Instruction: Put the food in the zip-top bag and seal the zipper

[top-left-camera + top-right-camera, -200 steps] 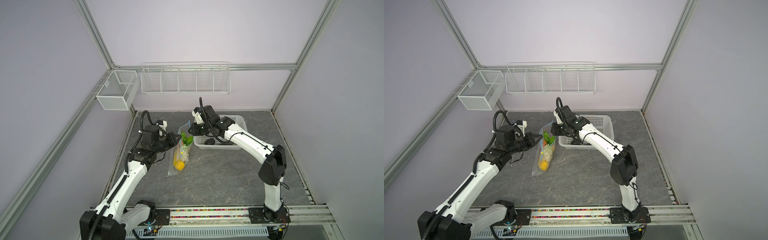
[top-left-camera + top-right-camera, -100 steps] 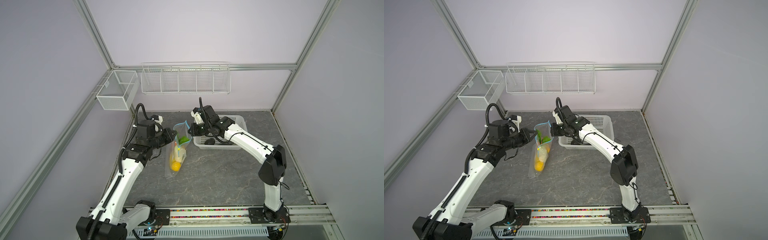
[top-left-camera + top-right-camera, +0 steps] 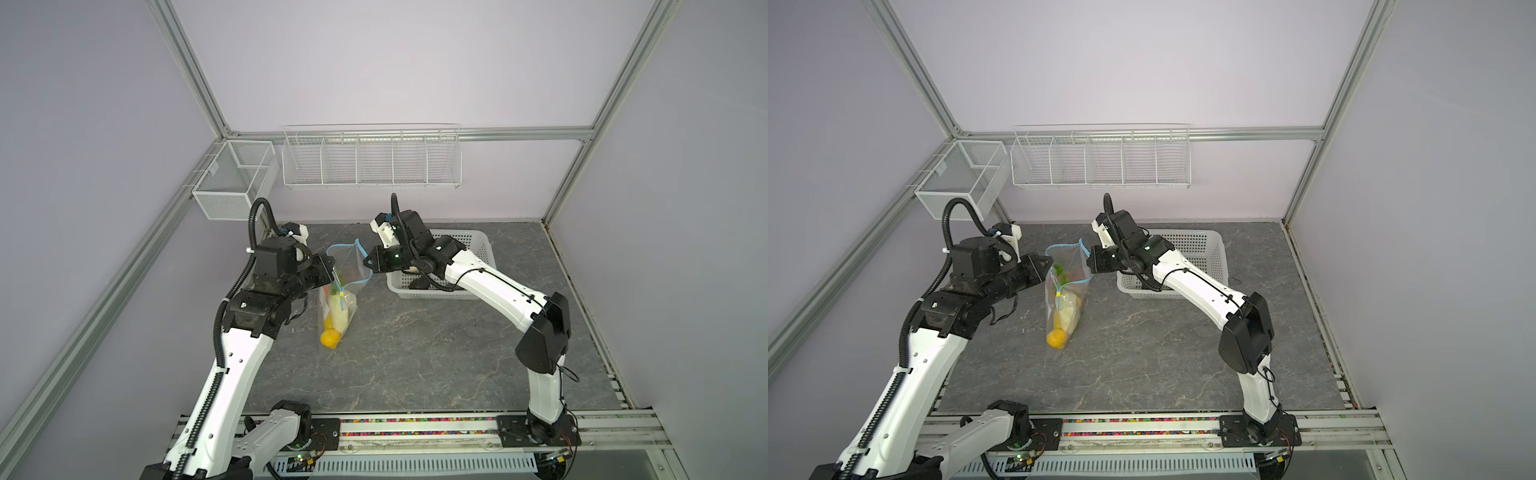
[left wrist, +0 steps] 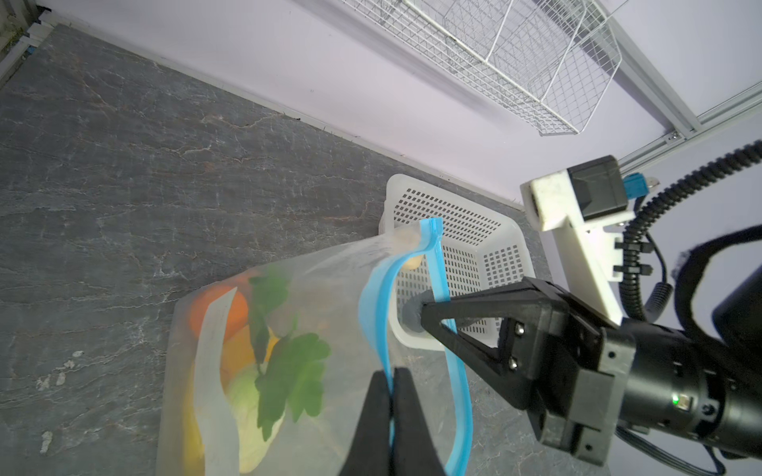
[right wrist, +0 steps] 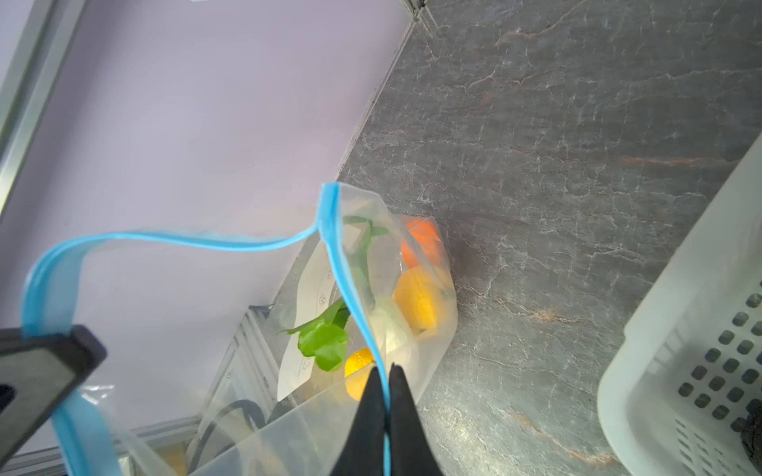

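You had bright, even, diffuse light; only faint shadows lay beside the zip-top bag [image 3: 338,303]. Its zipper [image 5: 185,241] looked bright blue and distinct in your wrist views.

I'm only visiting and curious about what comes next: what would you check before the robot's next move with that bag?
1. Left jaws shut on zipper: ok.
2. Right jaws shut on its opposite side: ok.
3. Mouth of zip-top bag held open: ok.
4. All food bagged: not ok; a dark item lies in the basket.
5. Zipper sealed: not ok.
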